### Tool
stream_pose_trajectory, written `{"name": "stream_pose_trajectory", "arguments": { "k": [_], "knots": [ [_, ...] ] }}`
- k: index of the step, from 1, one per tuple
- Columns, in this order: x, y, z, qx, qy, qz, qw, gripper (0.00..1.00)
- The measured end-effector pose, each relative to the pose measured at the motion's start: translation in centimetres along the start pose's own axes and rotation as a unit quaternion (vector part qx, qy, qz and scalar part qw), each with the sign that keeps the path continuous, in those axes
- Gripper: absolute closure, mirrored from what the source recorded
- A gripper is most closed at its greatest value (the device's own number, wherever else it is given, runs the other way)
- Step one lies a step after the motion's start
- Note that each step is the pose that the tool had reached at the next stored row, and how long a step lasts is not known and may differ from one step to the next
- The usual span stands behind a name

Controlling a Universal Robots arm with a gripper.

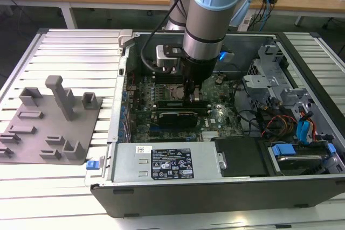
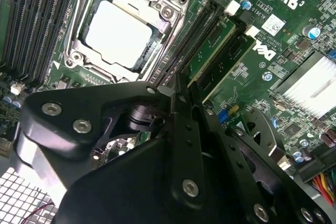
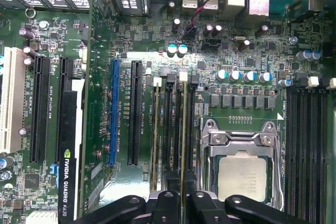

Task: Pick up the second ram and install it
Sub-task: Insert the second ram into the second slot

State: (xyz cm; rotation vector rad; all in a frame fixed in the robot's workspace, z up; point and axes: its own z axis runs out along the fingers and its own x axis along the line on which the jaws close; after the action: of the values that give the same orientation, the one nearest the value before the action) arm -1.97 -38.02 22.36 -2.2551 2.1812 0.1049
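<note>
The second ram [image 3: 182, 129] stands on edge in a memory slot beside the processor socket [image 3: 242, 177], a thin green stick seen from above. In the second wrist view the second ram [image 2: 210, 45] shows its green face. My gripper [image 3: 182, 196] reaches straight down into the open computer case, its black fingers closed on either side of the stick's top edge. The same gripper [image 2: 181, 90] meets the end of the slot row, and in the exterior view the gripper [image 1: 192, 94] hangs just to the right of the socket [image 1: 167, 91]. Another green stick [image 3: 155, 129] sits two slots away.
A grey fixture plate [image 1: 48, 127] with upright posts lies on the slatted table at the exterior view's left. Inside the case are a graphics card [image 1: 175, 116], the power supply [image 1: 167, 162] along the front, and drive cages with cables [image 1: 291, 111] on the right.
</note>
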Motion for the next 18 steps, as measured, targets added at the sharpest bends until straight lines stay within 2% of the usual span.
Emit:
{"name": "stream_pose_trajectory", "arguments": {
  "k": [7,8,9,11,12,13,18],
  "knots": [
    [0.01,-0.01,0.21,0.0,-0.0001,0.0,1.0,0.85],
    [0.01,-0.01,0.21,0.0,-0.0001,0.0,1.0,0.78],
    [-0.02,0.02,-0.28,0.0002,-0.0002,0.0,1.0,0.78],
    [-0.12,0.1,-1.67,0.0006,0.0002,0.0,1.0,0.78],
    [-0.37,0.15,-3.21,0.0008,0.0025,0.0,1.0,0.78],
    [-0.42,0.19,-3.93,0.0008,0.0029,0.0,1.0,0.89],
    [-0.43,0.19,-3.97,0.0008,0.0029,0.0,1.0,0.89]
  ]
}}
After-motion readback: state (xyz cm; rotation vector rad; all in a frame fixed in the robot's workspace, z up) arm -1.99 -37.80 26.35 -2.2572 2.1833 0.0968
